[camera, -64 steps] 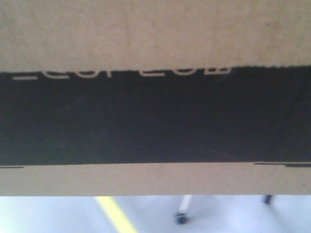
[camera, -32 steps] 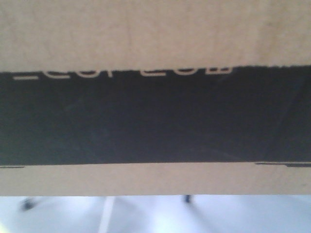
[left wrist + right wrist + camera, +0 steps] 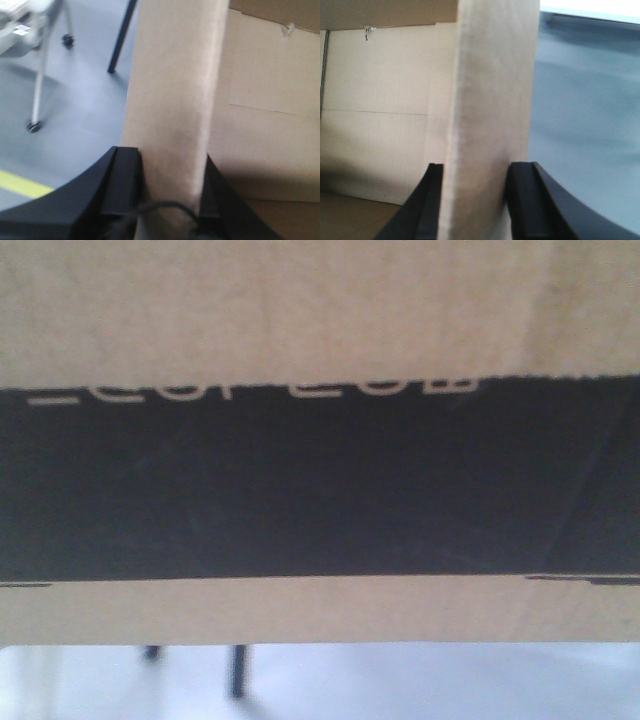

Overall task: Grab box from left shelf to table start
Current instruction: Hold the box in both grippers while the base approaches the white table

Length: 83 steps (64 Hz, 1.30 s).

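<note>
The box (image 3: 320, 310) is held up off the grey floor (image 3: 75, 110), and inside it only bare brown walls and bottom show. The left pincer (image 3: 167, 172) pinches one side wall and the right pincer (image 3: 476, 175) pinches the other, with open floor outside each wall. The box fills the front view, so its pale letters are blurry and half cut off, and only thin dark legs (image 3: 237, 670) peek out below.

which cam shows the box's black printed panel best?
Exterior front-facing: the box fills the frame, with its black panel and pale lettering facing the camera. Both wrist views show the box only as plain cardboard: a wall clamped by the left gripper and right gripper, plus the inside.
</note>
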Available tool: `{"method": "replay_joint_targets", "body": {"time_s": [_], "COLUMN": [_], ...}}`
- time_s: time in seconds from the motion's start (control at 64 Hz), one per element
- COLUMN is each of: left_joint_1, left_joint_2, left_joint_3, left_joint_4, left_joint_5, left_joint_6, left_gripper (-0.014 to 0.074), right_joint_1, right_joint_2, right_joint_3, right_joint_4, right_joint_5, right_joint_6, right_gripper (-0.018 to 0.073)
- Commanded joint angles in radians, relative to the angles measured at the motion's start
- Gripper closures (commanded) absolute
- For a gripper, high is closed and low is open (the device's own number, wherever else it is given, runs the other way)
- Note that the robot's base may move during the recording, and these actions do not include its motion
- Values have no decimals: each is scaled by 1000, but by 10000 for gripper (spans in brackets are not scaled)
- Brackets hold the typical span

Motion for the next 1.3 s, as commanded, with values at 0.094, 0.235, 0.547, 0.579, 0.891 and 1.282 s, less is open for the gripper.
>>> {"method": "replay_joint_targets", "body": {"time_s": [0.094, 0.235, 0.547, 0.579, 0.891, 1.282], "left_joint_1": [1, 1, 1, 1, 1, 1], "left_joint_2": [-4, -4, -4, -4, -4, -4], "left_joint_3": [-41, -41, -41, -41, -41, -41], "left_joint_4": [-65, -65, -65, -65, -65, -74], "left_joint_5": [70, 70, 70, 70, 70, 70], "left_joint_6": [-39, -39, -39, -39, -39, -39], "left_gripper": [610, 610, 610, 610, 610, 610], "right_joint_1": [-7, -7, -7, -7, -7, -7], "right_joint_2": [5, 5, 5, 5, 5, 5], "right_joint_3": [-26, -26, -26, -26, -26, -26], "right_joint_4": [-32, -32, -32, -32, -32, -32], "right_joint_5": [25, 25, 25, 25, 25, 25], "right_joint_6": [-5, -5, -5, -5, -5, -5], "right_gripper": [537, 537, 537, 537, 537, 537]}}
